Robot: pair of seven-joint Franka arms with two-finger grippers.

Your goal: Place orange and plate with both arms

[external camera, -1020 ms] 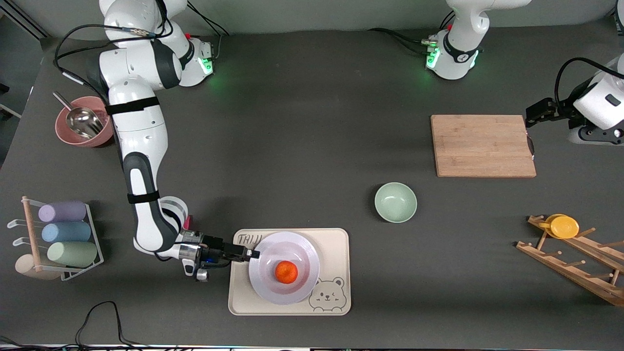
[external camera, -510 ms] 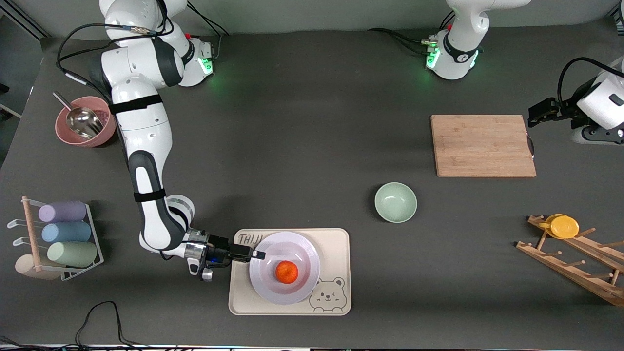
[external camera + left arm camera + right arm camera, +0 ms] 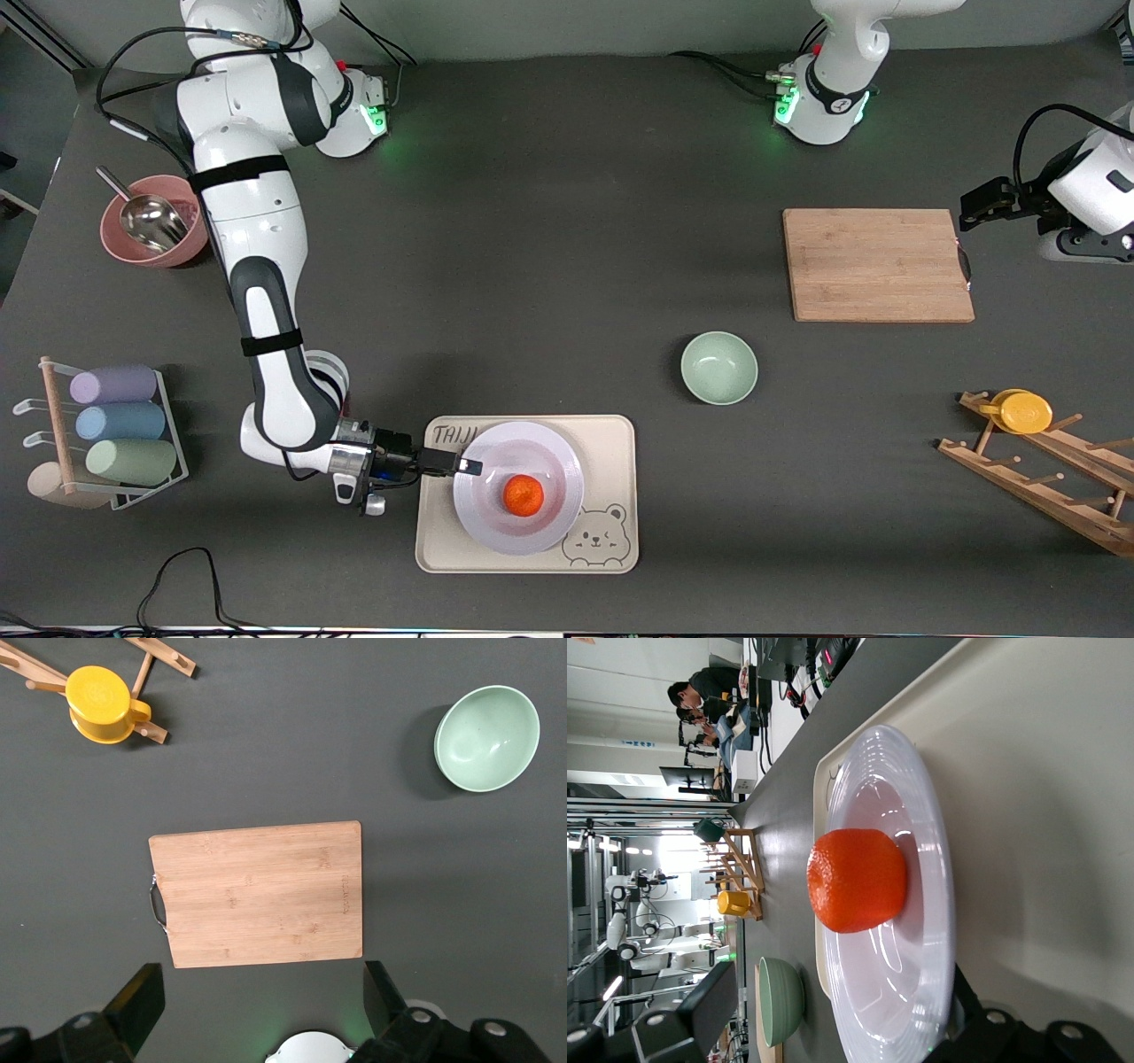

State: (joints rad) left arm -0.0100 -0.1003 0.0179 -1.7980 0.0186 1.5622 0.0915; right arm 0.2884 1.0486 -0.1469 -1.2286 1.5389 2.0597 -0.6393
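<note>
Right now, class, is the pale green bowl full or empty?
Empty. The green bowl stands upright on the table, and both the front and left wrist views show only its bare inside.

"TAIJI" lettering on cream tray (image 3: pixel 620 434), partly hidden by plate (image 3: pixel 558 461)

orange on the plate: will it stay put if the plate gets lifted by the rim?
Probably not if tilted. The orange is round and sits loose in the shallow well of the plate, so it would likely roll. The plate looks glossy, so it offers little friction. The right end effector is at one edge of the rim only, so a lift there may tip it.
</note>
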